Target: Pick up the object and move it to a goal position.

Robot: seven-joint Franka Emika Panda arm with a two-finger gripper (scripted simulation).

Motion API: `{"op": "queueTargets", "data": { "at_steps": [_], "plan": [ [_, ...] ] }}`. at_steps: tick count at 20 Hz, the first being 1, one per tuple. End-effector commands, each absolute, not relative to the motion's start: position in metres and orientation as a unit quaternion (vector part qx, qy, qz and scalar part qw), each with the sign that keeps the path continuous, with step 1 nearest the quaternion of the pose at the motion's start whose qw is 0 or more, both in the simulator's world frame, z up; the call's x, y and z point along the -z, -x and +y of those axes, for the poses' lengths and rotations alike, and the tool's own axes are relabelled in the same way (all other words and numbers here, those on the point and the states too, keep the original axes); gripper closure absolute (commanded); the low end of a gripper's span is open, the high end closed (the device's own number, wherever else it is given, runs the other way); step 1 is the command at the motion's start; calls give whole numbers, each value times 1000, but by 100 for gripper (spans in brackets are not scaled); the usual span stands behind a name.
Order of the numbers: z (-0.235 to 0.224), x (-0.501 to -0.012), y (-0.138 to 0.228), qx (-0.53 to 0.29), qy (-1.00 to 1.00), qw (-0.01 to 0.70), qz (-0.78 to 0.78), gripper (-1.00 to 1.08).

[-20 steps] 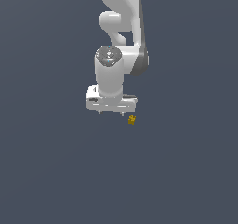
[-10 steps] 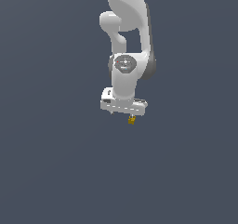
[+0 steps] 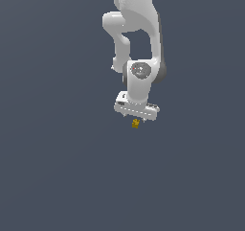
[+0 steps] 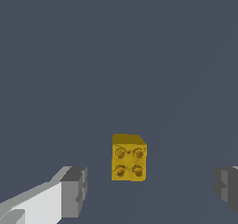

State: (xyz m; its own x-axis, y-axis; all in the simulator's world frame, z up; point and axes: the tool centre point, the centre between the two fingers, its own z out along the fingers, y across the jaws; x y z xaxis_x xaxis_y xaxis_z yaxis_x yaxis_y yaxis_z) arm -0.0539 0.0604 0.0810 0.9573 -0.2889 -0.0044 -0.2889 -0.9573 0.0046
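Hovering over the plain grey floor (image 3: 57,177), one white gripper (image 3: 136,116) hangs with its two fingers (image 4: 74,190) spread wide and touching nothing — a single yellow block (image 4: 129,157), four round studs on one face, lies on the floor between them, just beneath.

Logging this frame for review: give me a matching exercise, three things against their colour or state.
Things:
1. block
2. gripper
3. floor

Colour or state:
A. plain dark grey-blue
B. open, fingers either side of the block
C. yellow, four studs on one face

Pairs: 1-C, 2-B, 3-A
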Motion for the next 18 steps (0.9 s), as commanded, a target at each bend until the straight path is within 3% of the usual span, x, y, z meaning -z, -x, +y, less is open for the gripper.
{"op": "queueTargets", "data": {
  "at_steps": [1,18],
  "plan": [
    [66,-76,58,1,-988,1,-155,-92],
    [72,-41,63,0,-987,0,-162,-92]
  ]
}}
